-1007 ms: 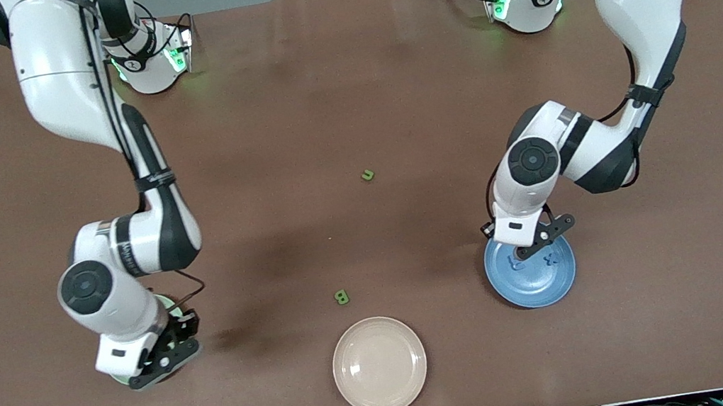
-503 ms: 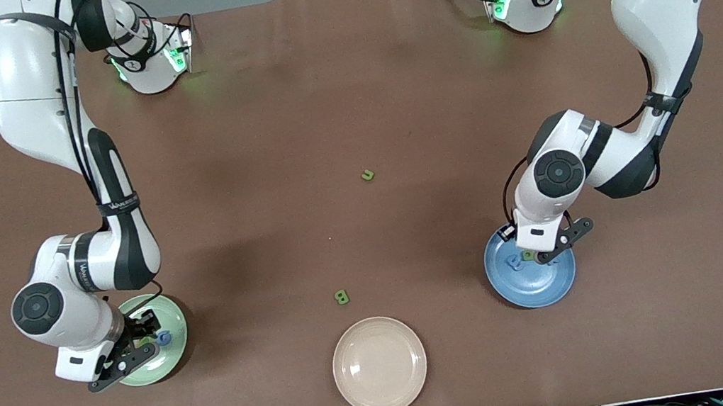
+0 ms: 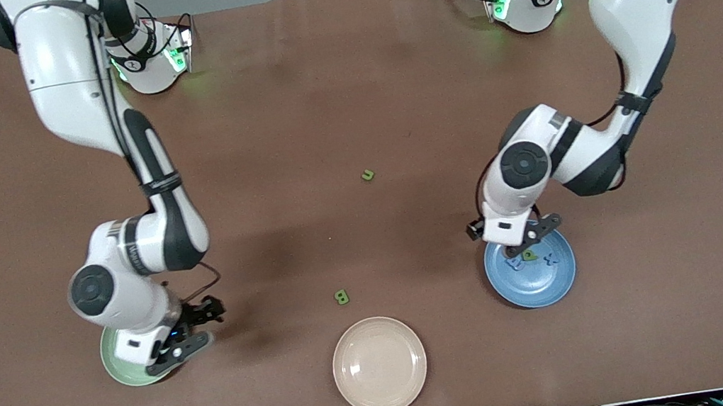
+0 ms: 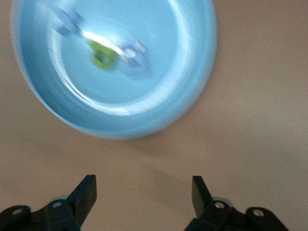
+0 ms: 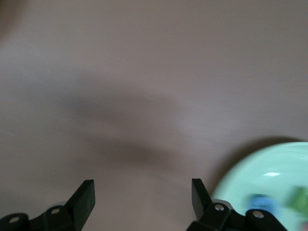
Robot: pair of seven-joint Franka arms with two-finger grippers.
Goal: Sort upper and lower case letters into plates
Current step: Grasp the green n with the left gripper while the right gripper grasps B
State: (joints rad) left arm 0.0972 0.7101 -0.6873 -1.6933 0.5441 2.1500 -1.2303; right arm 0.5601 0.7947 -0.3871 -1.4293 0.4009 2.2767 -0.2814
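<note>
The blue plate (image 3: 531, 271) sits on the bench (image 3: 345, 91) toward the left arm's end, with small letters lying in it. The left claw (image 4: 143, 192) hangs over its rim, spread wide and holding nothing. At the right arm's end, the right claw (image 5: 143, 192) gapes empty over the mint green plate's (image 3: 117, 354) edge.

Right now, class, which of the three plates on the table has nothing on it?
The beige plate, nearest the front camera, is bare. The blue plate and the green plate each hold small letters.
</note>
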